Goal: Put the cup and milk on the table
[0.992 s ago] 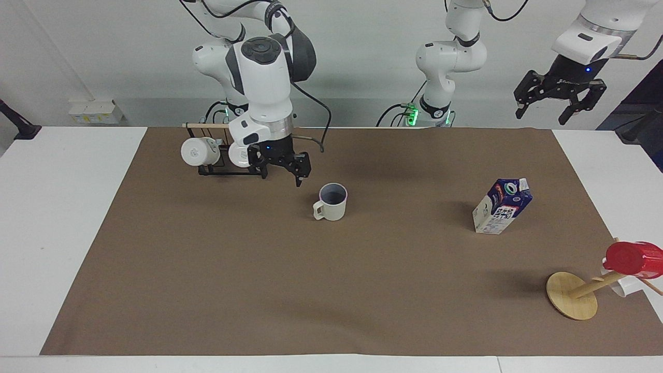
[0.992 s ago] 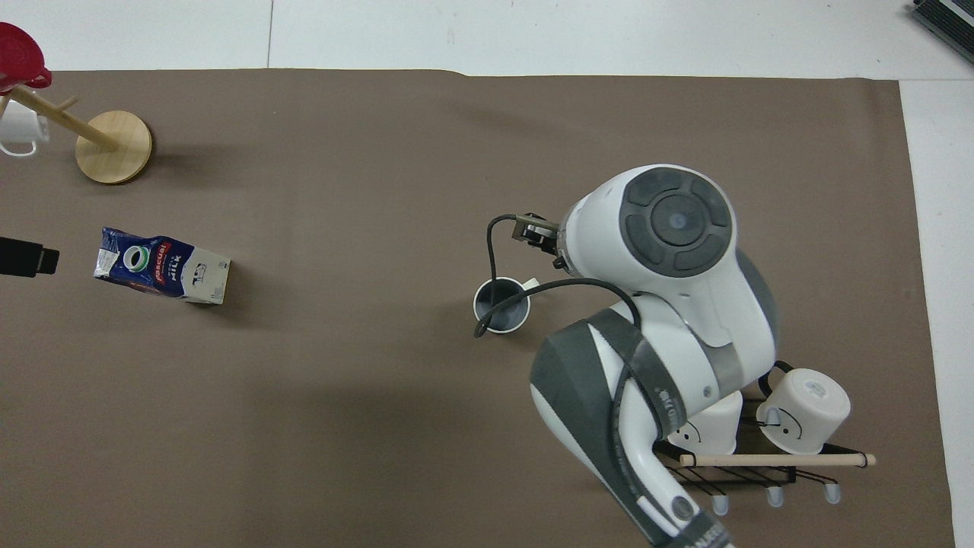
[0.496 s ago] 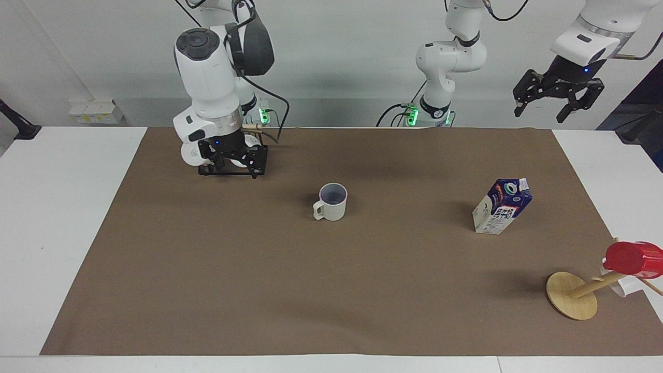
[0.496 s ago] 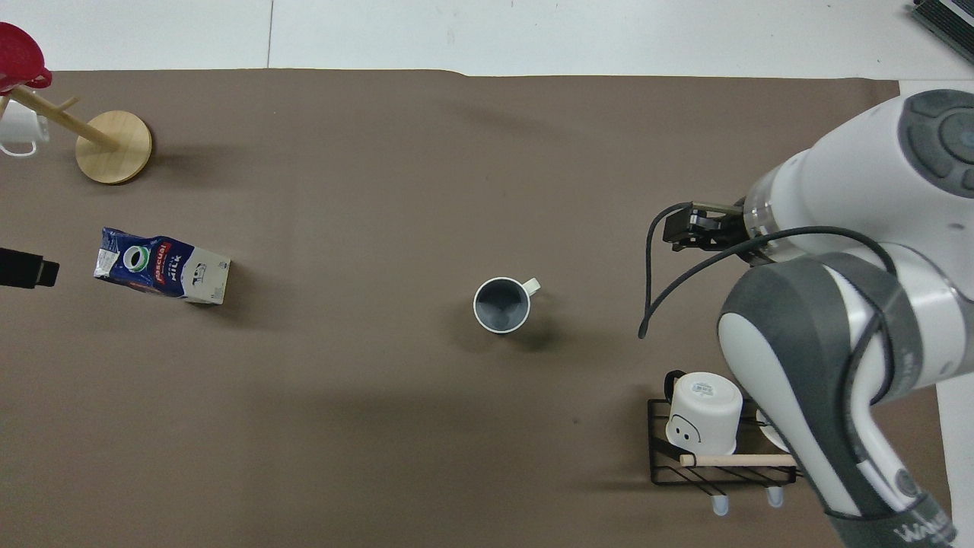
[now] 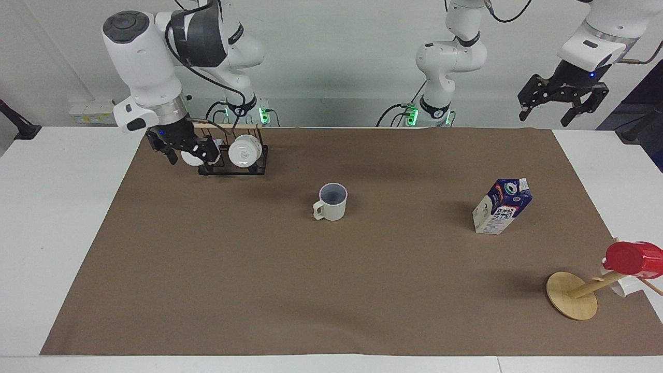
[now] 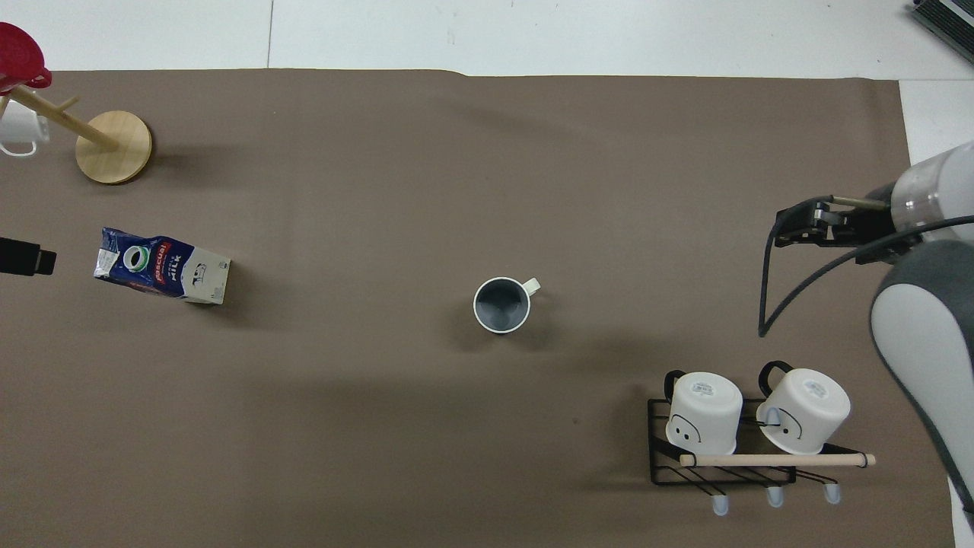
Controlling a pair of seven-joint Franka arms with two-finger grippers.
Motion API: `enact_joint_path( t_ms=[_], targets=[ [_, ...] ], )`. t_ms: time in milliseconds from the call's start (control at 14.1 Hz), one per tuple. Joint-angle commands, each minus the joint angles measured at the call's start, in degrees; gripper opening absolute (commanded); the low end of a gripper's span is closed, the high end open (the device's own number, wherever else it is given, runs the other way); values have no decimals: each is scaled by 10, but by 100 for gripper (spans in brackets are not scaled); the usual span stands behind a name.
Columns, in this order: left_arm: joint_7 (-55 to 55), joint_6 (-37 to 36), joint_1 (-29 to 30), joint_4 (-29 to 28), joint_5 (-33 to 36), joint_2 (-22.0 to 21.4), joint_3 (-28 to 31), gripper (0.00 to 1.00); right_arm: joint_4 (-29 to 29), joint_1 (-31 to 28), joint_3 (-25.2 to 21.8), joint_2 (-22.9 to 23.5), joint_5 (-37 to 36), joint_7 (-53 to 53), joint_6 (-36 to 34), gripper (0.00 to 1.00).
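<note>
The cream-beige cup (image 5: 331, 202) stands upright on the brown mat of the table (image 5: 217, 269), near its middle; the cup also shows in the overhead view (image 6: 501, 304). The milk (image 5: 501, 206) stands on the mat toward the left arm's end, and it shows in the overhead view (image 6: 161, 266) too. My right gripper (image 5: 187, 151) is open and empty. It is raised over the mat's edge at the right arm's end, beside the mug rack, and shows in the overhead view (image 6: 799, 226). My left gripper (image 5: 562, 106) is open and empty, and waits high over the left arm's end.
A black wire rack (image 5: 233, 170) with two white mugs (image 6: 704, 411) stands near the robots at the right arm's end. A wooden mug tree (image 5: 572, 295) with a red cup (image 5: 632, 258) and a white mug (image 6: 19, 131) stands far from the robots at the left arm's end.
My right gripper has drawn away from the cup, swung past the rack toward the right arm's end and risen. The cup and milk have stayed put. The left gripper has barely shifted.
</note>
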Motion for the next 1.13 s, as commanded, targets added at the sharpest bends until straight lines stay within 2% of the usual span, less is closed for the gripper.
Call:
enact_joint_path(
  t_ms=[0,142,496,638,709,1063],
  targets=[
    [4,66,11,-52,-1,7,-1,100,-5,-11,5,-29,1,-29,-21,100],
    [2,90,11,-73,-1,17,-2,100,20,-19,4,-32,31,-33,-55,100],
    [2,195,11,-168,-1,23,-2,100,103,-28,-5,-33,26,-111,-155,100],
    [1,234,10,-195,-1,27,-2,100,97,-28,-17,-40,27,-118,-161,100],
    [1,242,11,-197,-1,36,-2,100,85,-28,-17,-54,30,-121,-171,100],
    [0,270,7,-205,-1,59,-2,100,90,-28,-18,-55,6,-123,-172,100]
  ],
)
